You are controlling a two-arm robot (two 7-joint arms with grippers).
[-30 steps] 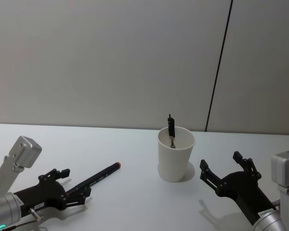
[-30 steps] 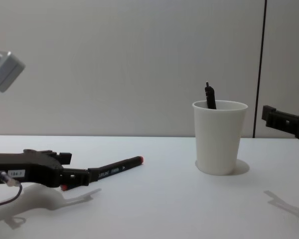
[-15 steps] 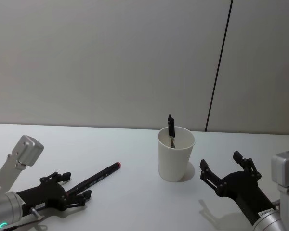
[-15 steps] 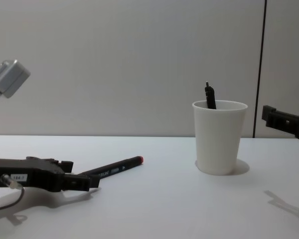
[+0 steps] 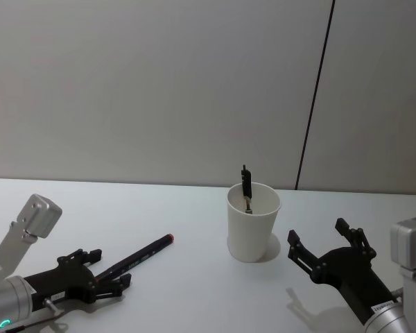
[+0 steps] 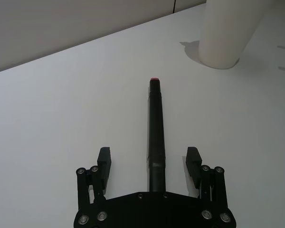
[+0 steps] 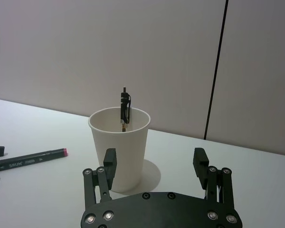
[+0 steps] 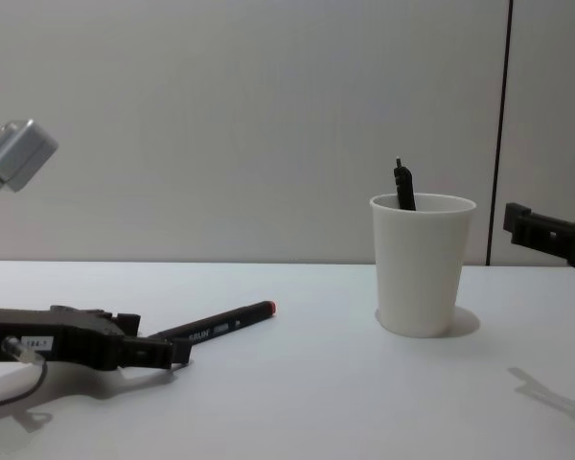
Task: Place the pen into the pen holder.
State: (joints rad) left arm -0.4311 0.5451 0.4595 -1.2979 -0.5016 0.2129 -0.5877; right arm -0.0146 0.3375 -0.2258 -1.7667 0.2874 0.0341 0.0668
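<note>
Item 1: one black marker pen (image 5: 140, 255) with a red end cap and white lettering on the barrel. It is laid flat on the white table top (image 5: 194, 302), red end turned toward the cup and well apart from it. Its rear end is taken in between the fingers of the left gripper (image 6: 149, 154).

Item 2: the left gripper, held low over the table on the robot's left. The jaws are spread wide, one finger on each side of the barrel, and neither is seen touching it (nothing is clamped).

Item 3: one plain white paper cup (image 5: 253, 225), tapered, with a rolled rim. It is stood upright on the table, right of centre. A slim black pen (image 5: 246, 182) with a clip is kept inside, toward the far side of the rim, its top projecting above the rim.

Item 4: the right gripper (image 5: 316, 230), held above the table just right of the cup and pointed toward it, apart from it. The jaws are spread wide and nothing is held.

Backdrop: a grey wall (image 5: 159, 90), crossed by a dark vertical seam (image 5: 317, 97).
</note>
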